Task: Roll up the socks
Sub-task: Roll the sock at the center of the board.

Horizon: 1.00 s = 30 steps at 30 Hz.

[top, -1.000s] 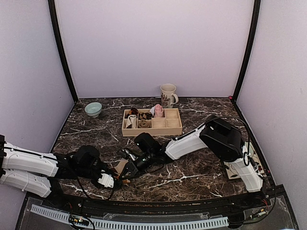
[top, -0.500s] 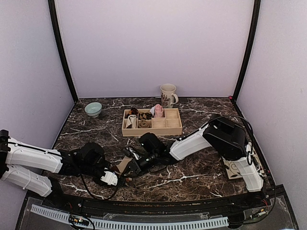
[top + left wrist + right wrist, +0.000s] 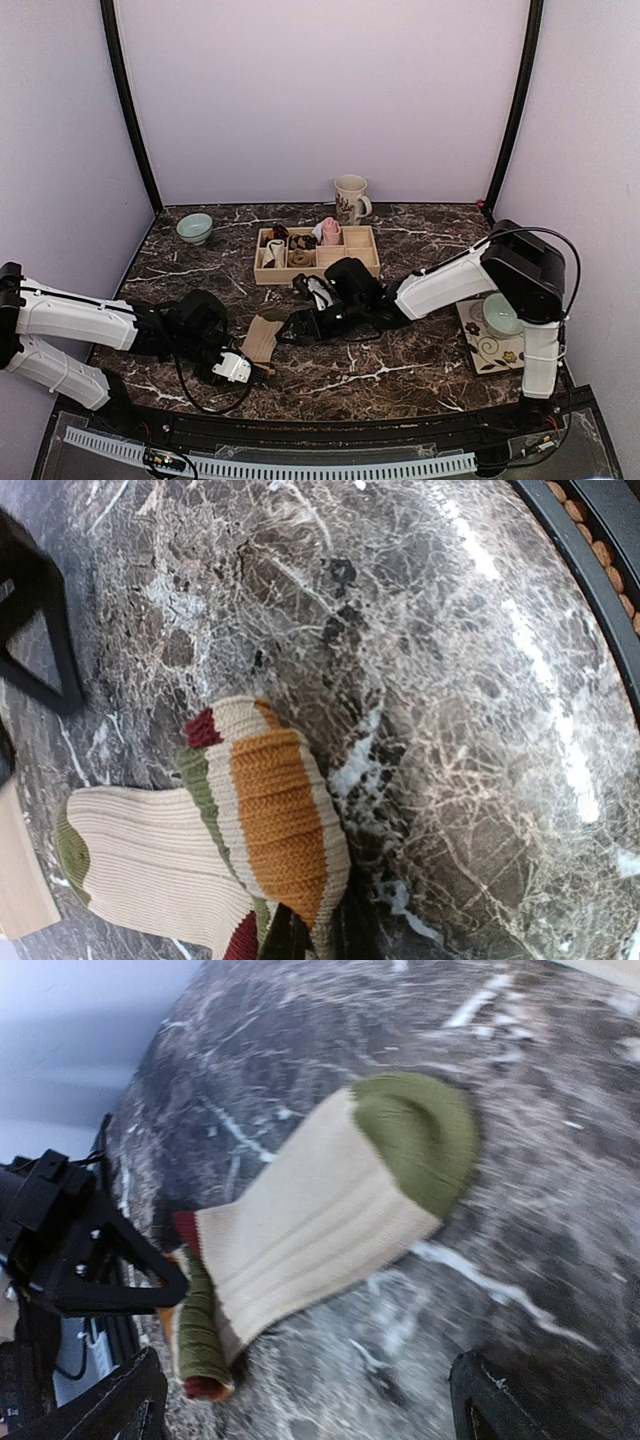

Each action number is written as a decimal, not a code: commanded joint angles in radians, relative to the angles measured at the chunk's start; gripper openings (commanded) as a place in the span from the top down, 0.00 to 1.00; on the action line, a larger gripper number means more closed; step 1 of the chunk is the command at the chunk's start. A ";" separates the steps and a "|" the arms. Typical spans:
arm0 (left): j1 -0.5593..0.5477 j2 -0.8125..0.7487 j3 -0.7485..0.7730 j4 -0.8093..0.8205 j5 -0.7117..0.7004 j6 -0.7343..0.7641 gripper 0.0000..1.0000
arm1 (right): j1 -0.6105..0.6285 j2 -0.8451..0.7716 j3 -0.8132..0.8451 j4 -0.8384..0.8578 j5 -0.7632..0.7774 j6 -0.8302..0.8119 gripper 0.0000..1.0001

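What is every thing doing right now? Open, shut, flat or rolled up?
sock: lying flat, not rolled.
left gripper: shut on the sock's cuff.
right gripper: wide open, holding nothing.
mug: upright.
green bowl: upright.
wooden box: some compartments filled.

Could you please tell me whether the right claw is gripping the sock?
No, the right claw stands wide open, and the sock lies flat on the table ahead of it.
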 commanded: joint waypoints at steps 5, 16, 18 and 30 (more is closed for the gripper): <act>0.015 0.099 0.065 -0.289 0.070 -0.090 1.00 | -0.017 -0.304 -0.228 -0.262 0.740 -0.031 0.01; 0.134 0.205 0.174 -0.393 0.219 -0.114 1.00 | -0.028 -0.656 -0.487 -0.039 0.963 0.019 0.01; 0.135 0.211 0.173 -0.397 0.231 -0.109 1.00 | -0.008 -0.656 -0.486 -0.010 0.997 -0.016 0.01; 0.151 0.295 0.203 -0.428 0.289 -0.121 1.00 | 0.099 -0.646 -0.445 0.104 0.844 -0.294 0.01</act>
